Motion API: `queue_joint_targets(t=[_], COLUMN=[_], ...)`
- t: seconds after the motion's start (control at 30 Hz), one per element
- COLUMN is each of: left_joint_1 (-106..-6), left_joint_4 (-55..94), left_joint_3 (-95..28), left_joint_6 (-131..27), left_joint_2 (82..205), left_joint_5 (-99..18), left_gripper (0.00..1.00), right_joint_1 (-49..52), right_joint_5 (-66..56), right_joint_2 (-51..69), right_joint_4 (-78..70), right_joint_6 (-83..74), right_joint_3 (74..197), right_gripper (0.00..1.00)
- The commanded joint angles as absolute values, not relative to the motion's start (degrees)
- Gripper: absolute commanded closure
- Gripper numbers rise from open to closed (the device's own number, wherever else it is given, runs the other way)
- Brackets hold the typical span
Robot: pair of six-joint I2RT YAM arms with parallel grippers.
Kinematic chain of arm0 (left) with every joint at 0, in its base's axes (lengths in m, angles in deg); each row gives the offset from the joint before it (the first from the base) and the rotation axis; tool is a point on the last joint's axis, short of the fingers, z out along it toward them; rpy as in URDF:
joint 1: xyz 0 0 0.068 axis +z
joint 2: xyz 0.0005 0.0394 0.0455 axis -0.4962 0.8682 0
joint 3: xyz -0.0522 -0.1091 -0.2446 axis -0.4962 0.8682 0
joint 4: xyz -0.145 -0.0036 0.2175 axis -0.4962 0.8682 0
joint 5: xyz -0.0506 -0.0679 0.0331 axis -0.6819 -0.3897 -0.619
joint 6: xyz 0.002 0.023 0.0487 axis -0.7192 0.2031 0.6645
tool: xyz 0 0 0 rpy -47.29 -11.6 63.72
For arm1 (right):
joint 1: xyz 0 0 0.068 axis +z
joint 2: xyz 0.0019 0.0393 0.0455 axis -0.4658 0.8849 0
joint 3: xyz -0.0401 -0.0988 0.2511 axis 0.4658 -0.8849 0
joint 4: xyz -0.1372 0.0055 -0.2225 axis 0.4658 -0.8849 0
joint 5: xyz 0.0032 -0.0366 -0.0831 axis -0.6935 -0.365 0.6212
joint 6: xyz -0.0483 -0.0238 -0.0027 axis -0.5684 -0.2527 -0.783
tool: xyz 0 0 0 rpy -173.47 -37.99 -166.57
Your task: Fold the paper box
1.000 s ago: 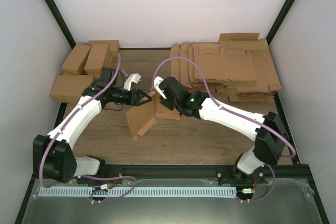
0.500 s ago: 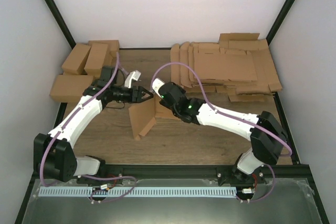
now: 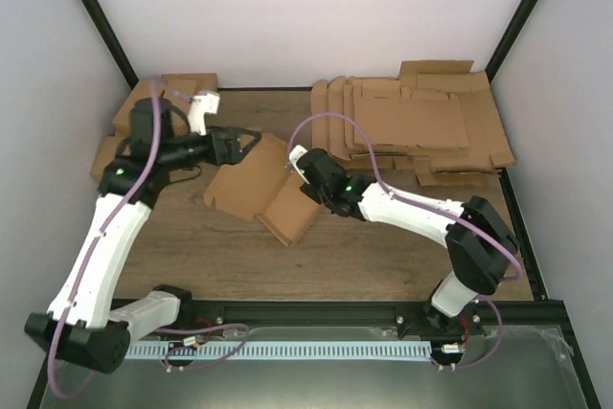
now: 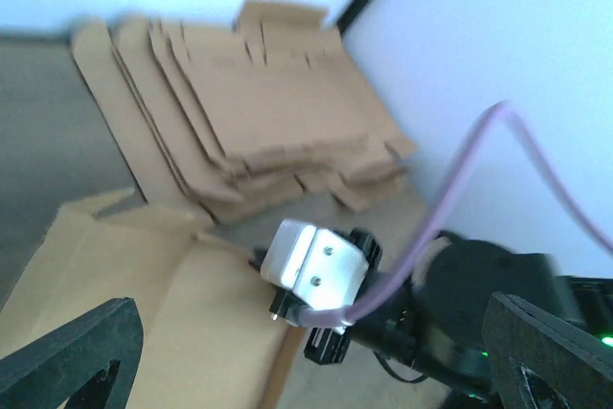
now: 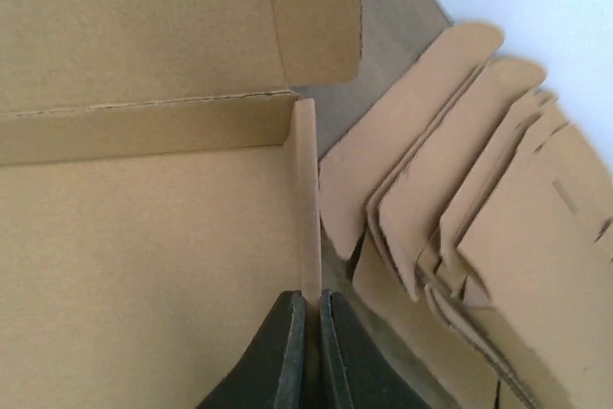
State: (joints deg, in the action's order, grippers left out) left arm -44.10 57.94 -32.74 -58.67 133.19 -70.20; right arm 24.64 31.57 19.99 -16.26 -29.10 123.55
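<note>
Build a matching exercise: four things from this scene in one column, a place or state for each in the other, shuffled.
1 left gripper
2 right gripper
3 flat blanks
4 folded cartons

A piled at the far right
B shut on a wall of the paper box
C open wide
D at the far left

Pairs: 1-C, 2-B, 3-A, 4-D

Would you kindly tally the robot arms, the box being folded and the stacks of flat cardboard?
Robot arms: 2, the left arm and the right arm
Half-folded box: 1
Stack of flat cardboard: 1
Total: 4
</note>
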Motion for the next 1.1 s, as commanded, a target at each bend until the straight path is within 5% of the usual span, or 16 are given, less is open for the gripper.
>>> queue_joint_targets(t=[0.0, 0.37, 0.77, 0.9, 1.07], left_joint_1=[-43.7, -43.7, -44.7, -45.3, -45.4], left_joint_4=[63.1, 62.1, 56.8, 56.4, 56.1], left_joint_3=[-37.4, -22.2, -4.1, -3.4, -3.5], left_joint_6=[-57.7, -60.2, -63.9, -64.4, -64.7], left_joint_2=[128.5, 124.3, 118.2, 118.0, 118.0], left_joint_5=[-58.3, -59.3, -62.8, -62.1, -61.1], left_gripper=[0.00, 0.00, 0.00, 0.01, 0.01], right_joint_1=[19.4, 17.0, 20.3, 20.6, 20.9], right_joint_5=[21.6, 11.6, 17.9, 18.3, 19.8], right_joint_2=[19.8, 22.3, 26.3, 27.2, 27.8], right_joint_4=[-24.6, -22.5, -22.5, -23.3, -23.9], right_joint_6=[-19.0, 4.1, 3.3, 3.2, 3.1], right_joint_3=[126.1, 116.8, 113.8, 115.1, 116.0], right_gripper=[0.99, 0.99, 0.92, 0.83, 0.88])
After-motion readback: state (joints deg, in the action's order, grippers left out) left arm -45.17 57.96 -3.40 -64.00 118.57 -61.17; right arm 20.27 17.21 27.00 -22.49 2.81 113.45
